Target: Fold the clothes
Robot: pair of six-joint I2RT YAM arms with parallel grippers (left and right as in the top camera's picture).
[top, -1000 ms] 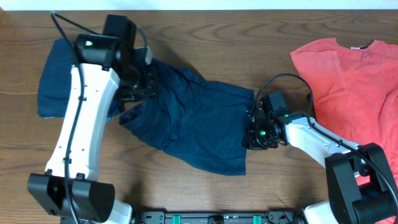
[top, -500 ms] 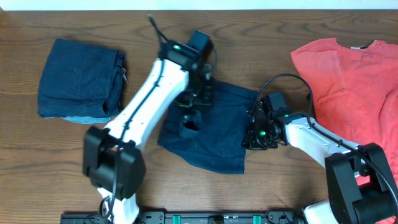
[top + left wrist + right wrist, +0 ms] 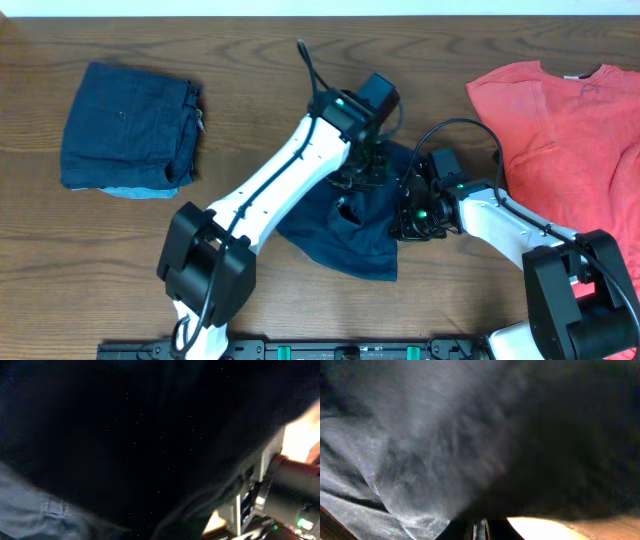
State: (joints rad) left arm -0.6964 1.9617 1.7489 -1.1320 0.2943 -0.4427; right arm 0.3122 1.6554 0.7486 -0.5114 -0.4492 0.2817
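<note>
A navy garment (image 3: 345, 238) lies bunched at the table's middle, its left part drawn over its right part. My left gripper (image 3: 362, 178) is over its upper right area, starting to open and let go of the cloth. The dark cloth (image 3: 125, 435) fills the left wrist view. My right gripper (image 3: 408, 218) sits at the garment's right edge, shut on that edge. Grey-blue cloth (image 3: 435, 450) covers the right wrist view, and the fingers are mostly hidden. The two grippers are close together.
A folded stack of blue denim clothes (image 3: 130, 125) lies at the far left. A red T-shirt (image 3: 570, 130) is spread out at the right edge. The right arm's body (image 3: 290, 495) shows in the left wrist view. Bare wood runs along the front.
My left gripper has swept from the far left to the right, carrying the garment's left part over its right part. The folded denim stack is uncovered. The right arm has not moved.
</note>
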